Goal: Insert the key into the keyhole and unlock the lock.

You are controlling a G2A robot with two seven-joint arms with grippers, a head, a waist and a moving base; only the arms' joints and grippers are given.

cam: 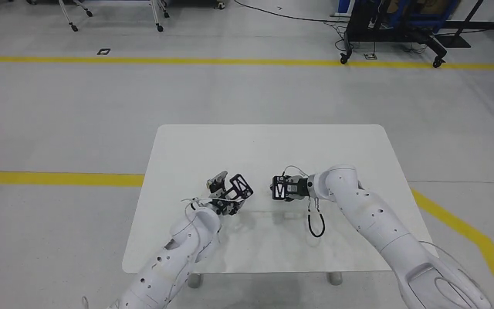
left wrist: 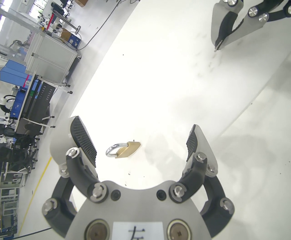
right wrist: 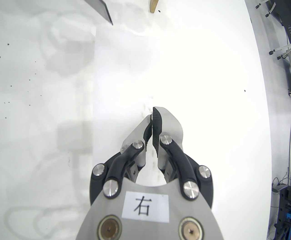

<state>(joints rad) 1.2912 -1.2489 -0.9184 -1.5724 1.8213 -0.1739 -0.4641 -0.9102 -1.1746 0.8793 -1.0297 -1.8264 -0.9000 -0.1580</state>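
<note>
A small brass padlock (left wrist: 124,150) with a silver shackle lies flat on the white table (cam: 270,147). My left gripper (left wrist: 136,122) hovers over it, open, with a finger on either side and neither touching. In the top view the left gripper (cam: 231,188) is near the table's middle, and the right gripper (cam: 275,188) faces it a short way off. The right gripper (right wrist: 152,111) is shut, and a thin sliver of metal, seemingly the key, shows at its tips. The same gripper (left wrist: 217,46) shows in the left wrist view. A brass corner of the padlock (right wrist: 153,5) shows in the right wrist view.
The white table has free surface all around the two grippers, and its front edge is close to both arms. A black cable loop (cam: 316,224) hangs from the right arm. Racks and carts stand on the floor far beyond the table.
</note>
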